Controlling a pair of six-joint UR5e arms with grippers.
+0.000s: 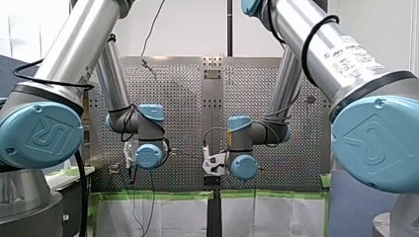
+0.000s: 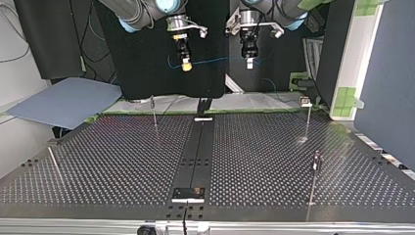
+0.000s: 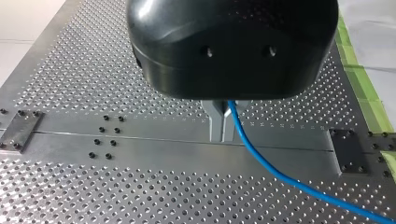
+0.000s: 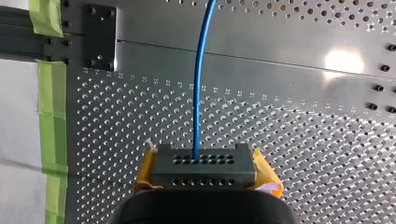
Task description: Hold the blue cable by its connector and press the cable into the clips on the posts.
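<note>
The blue cable (image 2: pixel 215 59) hangs in the air between my two grippers, well above the perforated table (image 2: pixel 122 161). My left gripper (image 3: pixel 222 137) has its metal fingers shut on the cable (image 3: pixel 280 172), which trails away beside it. My right gripper (image 4: pixel 204 158), with yellow pads, is shut on the cable (image 4: pixel 200 84), which runs straight ahead of it. In the top view my right gripper (image 2: pixel 186 63) is at the left and my left gripper (image 2: pixel 249 61) at the right. Thin posts (image 2: pixel 308 120) (image 2: pixel 315 178) (image 2: pixel 154 111) stand on the table. The connector is not visible.
A black rail (image 2: pixel 195 152) runs down the middle of the table. Another thin post (image 2: pixel 54 164) leans at the top view's left. A blue-grey sheet (image 2: pixel 63 100) lies beyond the table's far left corner. Green tape (image 4: pixel 49 107) marks the table's edge.
</note>
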